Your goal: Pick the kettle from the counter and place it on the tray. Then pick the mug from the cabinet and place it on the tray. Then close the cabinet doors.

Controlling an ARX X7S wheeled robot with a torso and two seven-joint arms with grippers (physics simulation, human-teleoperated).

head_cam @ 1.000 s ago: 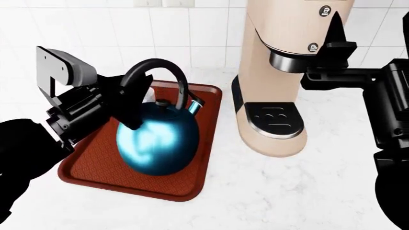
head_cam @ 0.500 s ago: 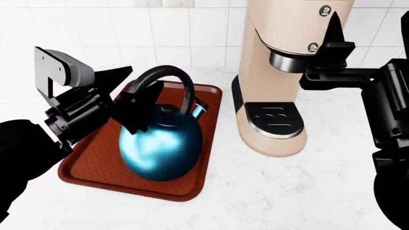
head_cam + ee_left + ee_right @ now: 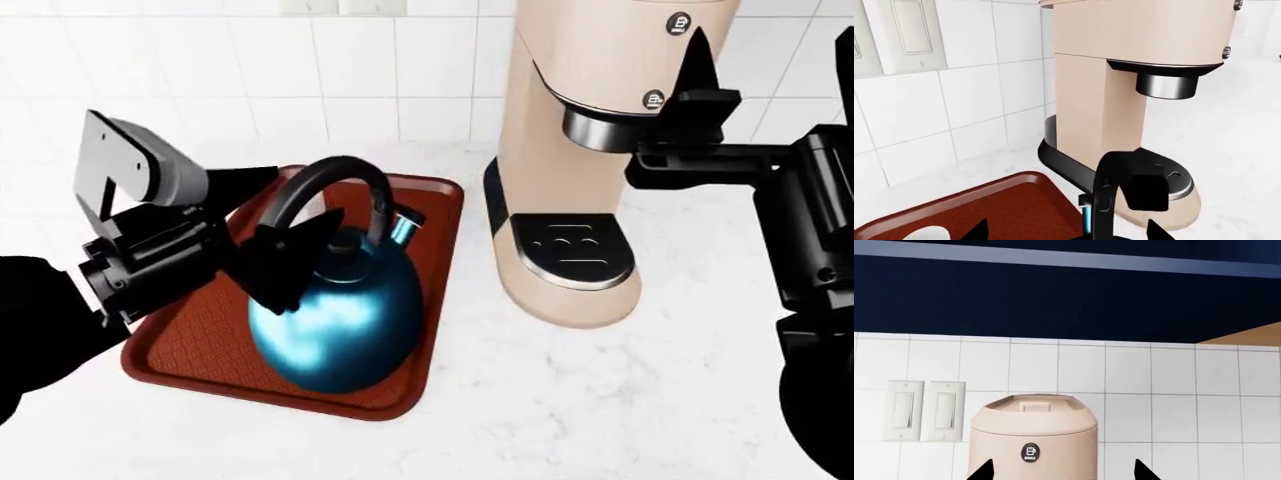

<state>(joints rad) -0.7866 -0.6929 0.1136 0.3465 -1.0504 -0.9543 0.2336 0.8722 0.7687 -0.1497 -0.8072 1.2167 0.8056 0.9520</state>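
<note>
The teal-blue kettle [image 3: 340, 315] stands upright on the reddish-brown tray [image 3: 187, 340], which lies on the white counter [image 3: 601, 400]. My left gripper [image 3: 274, 225] is open, its fingers wide apart on either side of the black arched handle [image 3: 334, 175] without pinching it. In the left wrist view the handle [image 3: 1104, 200] stands between the two fingertips of that gripper [image 3: 1066, 232], over the tray [image 3: 1007, 210]. My right gripper [image 3: 694, 90] is held up beside the coffee machine, open and empty; it also shows in the right wrist view [image 3: 1062, 472]. The mug is out of view.
The tall beige coffee machine [image 3: 587, 150] stands just right of the tray and close to my right arm. Behind is a white tiled wall with light switches [image 3: 924, 410]. A dark blue cabinet underside [image 3: 1067, 290] hangs above.
My left gripper's fingers have spread apart off the kettle handle. The kettle has sunk a little and settled on the tray. The right arm has not moved.
</note>
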